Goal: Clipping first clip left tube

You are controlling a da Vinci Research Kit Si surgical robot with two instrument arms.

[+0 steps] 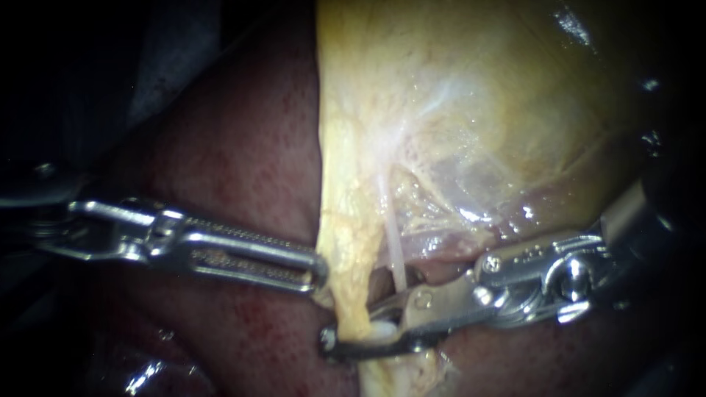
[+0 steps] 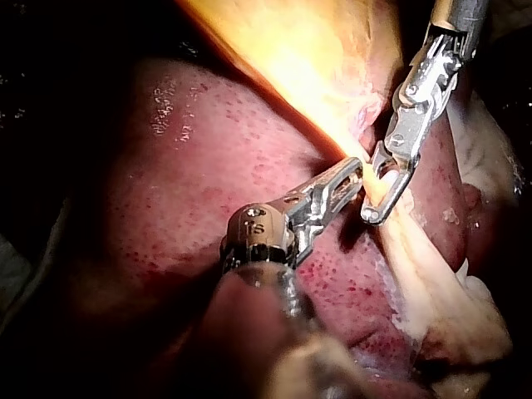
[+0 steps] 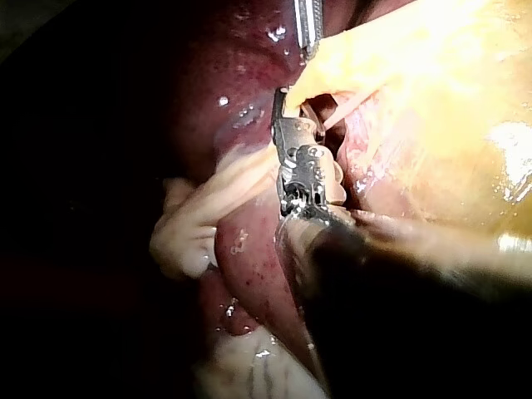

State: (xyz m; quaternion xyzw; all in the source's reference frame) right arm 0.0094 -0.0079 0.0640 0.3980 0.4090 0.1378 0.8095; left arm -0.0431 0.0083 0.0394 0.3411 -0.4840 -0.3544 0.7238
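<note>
The yellow left tube [image 1: 350,290] runs down from the gallbladder [image 1: 456,110]. To its right lies a thin pale tube [image 1: 396,254]. My right instrument [image 1: 351,327] comes in from the right; its jaws stand open astride the left tube, one on each side, with a white bit between them. In the left wrist view the same jaws [image 2: 374,204] straddle the yellow strand. My left instrument [image 1: 318,273] comes in from the left. Its slotted jaws are shut on the gallbladder's yellow edge just above the right instrument's jaws.
Dark red liver [image 1: 243,162] lies behind and below both instruments. Pale fatty tissue [image 3: 199,220] hangs beside my right instrument's jaws in the right wrist view. The opened pink bed [image 1: 456,242] sits right of the thin tube.
</note>
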